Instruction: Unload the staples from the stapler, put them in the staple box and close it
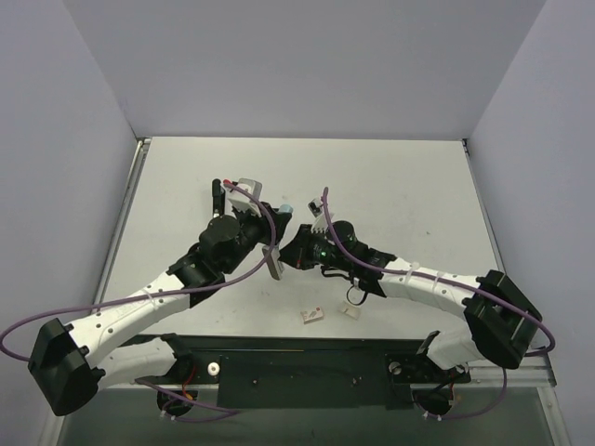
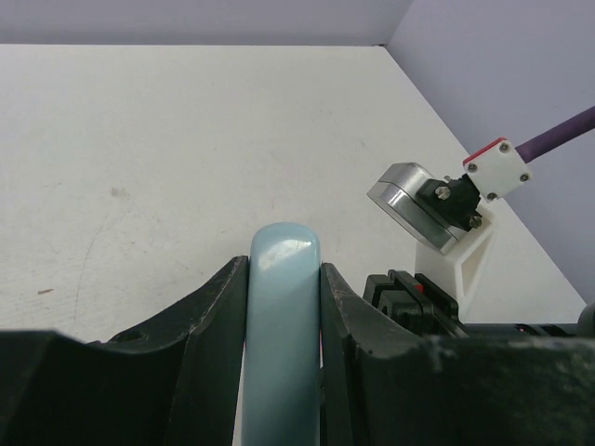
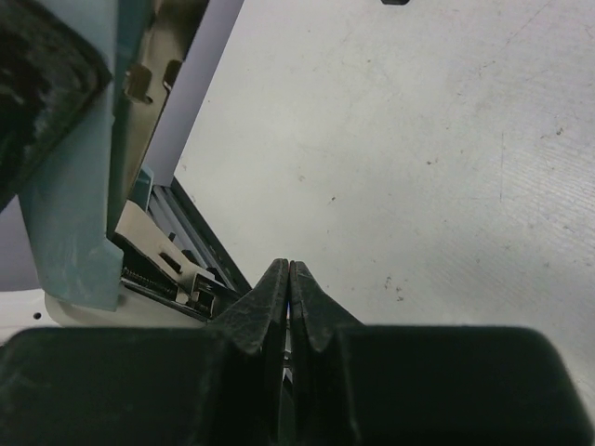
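My left gripper (image 2: 284, 268) is shut on the light-blue stapler (image 2: 284, 334), whose rounded end sticks out past the fingers. From above, the stapler (image 1: 285, 207) is held over the middle of the table by the left gripper (image 1: 278, 219). In the right wrist view the stapler (image 3: 70, 223) hangs open: blue top at left, metal magazine (image 3: 165, 269) and a slim black bar (image 3: 200, 232) below it. My right gripper (image 3: 289, 268) is shut, its tips right beside the magazine's end; the right gripper (image 1: 291, 251) sits just under the stapler. No staples can be made out.
Two small things, one with red print and one pale, lie near the table's front edge. The right arm's wrist camera (image 2: 418, 204) with its purple cable is close on the left gripper's right. Walls stand around the table (image 1: 390, 186).
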### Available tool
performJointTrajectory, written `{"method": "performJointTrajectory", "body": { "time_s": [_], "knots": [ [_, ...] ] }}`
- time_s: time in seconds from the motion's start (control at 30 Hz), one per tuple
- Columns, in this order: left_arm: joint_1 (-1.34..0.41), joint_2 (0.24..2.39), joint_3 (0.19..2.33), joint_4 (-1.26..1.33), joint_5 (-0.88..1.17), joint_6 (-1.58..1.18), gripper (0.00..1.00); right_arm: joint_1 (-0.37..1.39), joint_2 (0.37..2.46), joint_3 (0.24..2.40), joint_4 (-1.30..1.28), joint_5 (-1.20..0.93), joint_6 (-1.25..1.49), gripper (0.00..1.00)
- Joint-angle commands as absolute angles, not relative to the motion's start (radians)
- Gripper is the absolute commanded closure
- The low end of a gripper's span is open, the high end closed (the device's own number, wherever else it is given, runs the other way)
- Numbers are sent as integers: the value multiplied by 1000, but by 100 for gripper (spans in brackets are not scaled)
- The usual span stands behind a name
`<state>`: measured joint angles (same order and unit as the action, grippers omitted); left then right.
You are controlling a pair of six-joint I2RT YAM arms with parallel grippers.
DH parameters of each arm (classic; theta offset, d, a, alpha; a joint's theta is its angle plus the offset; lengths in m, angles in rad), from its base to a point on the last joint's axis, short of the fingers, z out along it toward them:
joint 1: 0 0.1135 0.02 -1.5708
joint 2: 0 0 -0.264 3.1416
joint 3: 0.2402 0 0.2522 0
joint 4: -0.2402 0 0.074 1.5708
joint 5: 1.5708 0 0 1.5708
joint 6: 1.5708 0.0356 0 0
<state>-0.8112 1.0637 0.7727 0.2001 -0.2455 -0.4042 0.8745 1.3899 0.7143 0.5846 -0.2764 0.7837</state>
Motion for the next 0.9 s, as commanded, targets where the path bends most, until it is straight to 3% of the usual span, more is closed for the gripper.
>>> {"method": "performJointTrajectory", "body": {
  "time_s": [0.0,0.87],
  "knots": [
    [-833,1081,772,420,-317,-394,100,873,1410,756,670,-373,834,100],
    [-882,1210,709,554,-476,-321,100,789,1523,819,766,-479,916,100]
  ]
}}
